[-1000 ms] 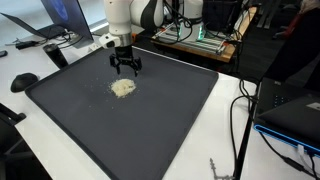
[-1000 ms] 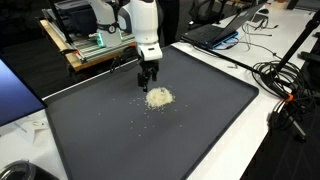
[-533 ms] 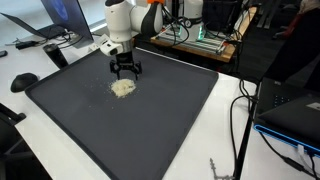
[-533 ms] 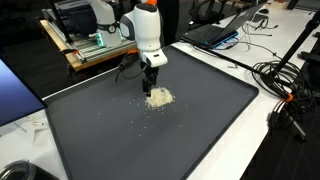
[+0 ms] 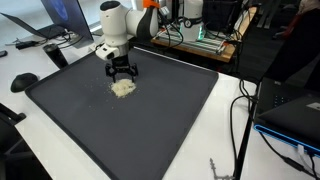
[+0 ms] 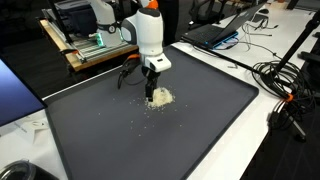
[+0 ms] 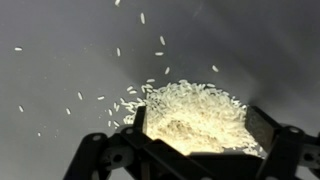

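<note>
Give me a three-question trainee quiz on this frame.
1. True or false: the gripper is shut on a cup.
2. In the wrist view, what lies between the two fingers? A) a pile of rice grains B) a cable C) a computer mouse
3. Fill in: around the pile, the loose grains lie scattered on a dark ___.

Key: 1 false, the fingers stand apart and hold nothing. 2 A. 3 mat.
</note>
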